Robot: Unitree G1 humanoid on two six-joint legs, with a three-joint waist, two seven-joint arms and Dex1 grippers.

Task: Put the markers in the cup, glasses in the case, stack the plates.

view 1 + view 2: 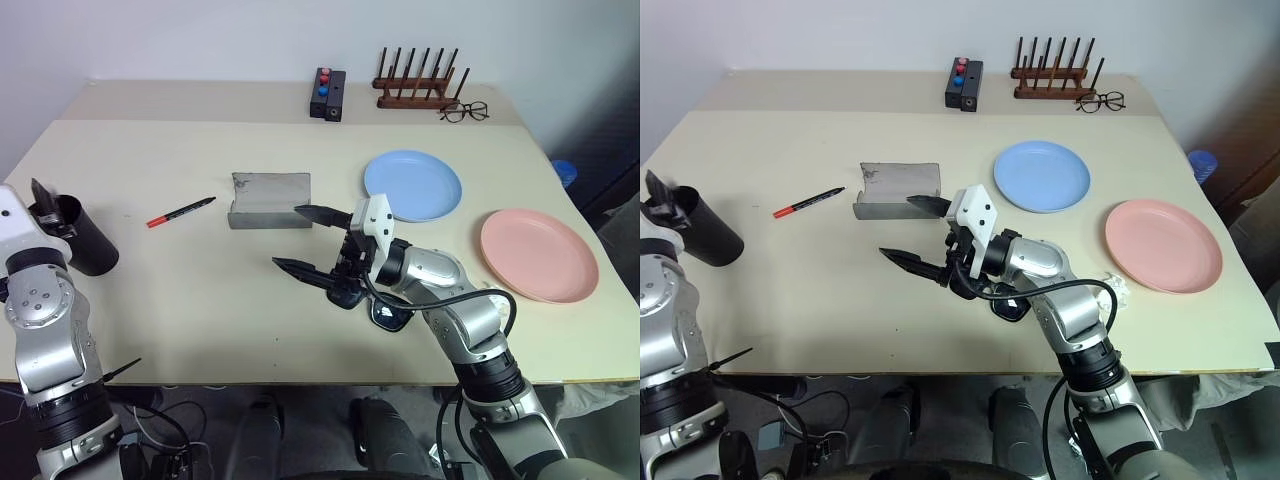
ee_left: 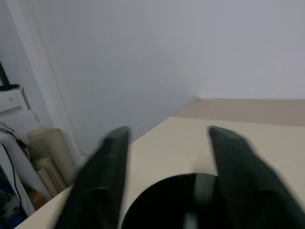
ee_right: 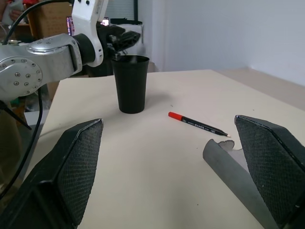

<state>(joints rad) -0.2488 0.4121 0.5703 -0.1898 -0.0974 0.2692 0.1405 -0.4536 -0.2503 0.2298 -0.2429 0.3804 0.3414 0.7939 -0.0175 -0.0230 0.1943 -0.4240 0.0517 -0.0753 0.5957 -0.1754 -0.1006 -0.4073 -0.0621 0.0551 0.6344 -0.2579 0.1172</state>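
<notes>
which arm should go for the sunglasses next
Right, probably. The open right gripper hangs over the middle of the table, with the sunglasses just under its forearm; the left gripper is off at the cup.

The cup (image 3: 130, 84) beside the left gripper (image 3: 118, 38) was plain black. The marker (image 1: 181, 212) beyond the right gripper (image 1: 310, 241) was black with a red end. The case (image 1: 270, 199) near that gripper's fingertips was grey. Further past it, one plate (image 1: 413, 185) was light blue, the other plate (image 1: 539, 254) pink. The table (image 1: 200, 310) was pale cream. Both grippers' fingers were black.
</notes>
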